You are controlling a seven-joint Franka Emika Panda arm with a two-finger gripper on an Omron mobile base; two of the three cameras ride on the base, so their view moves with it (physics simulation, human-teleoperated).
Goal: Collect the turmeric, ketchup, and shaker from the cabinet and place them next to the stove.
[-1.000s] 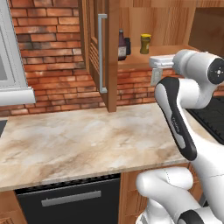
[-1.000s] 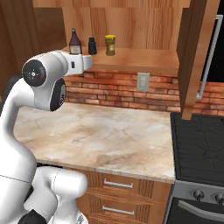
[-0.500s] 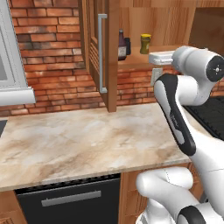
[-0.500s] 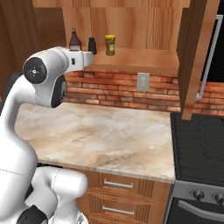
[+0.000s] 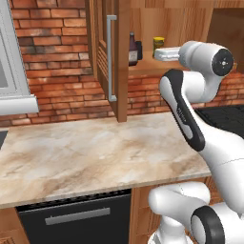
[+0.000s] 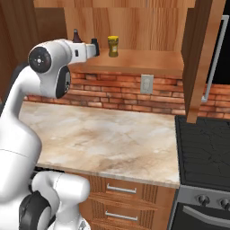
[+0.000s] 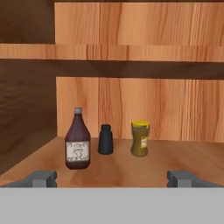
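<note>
Hand view: gripper jaws spread wide, empty, at the cabinet shelf edge. Ketchup, shaker and turmeric stand upright ahead; ketchup nearest, left of centre; shaker straight ahead.

The white robot arm reaches up to the wooden wall cabinet, and its white two-finger gripper is at the plain shelf edge. On the shelf stands the small yellow-ochre turmeric jar, just beside the gripper. The dark cap of the maroon ketchup bottle shows above the arm. Below lie the marbled beige counter and the black stove at right.
</note>
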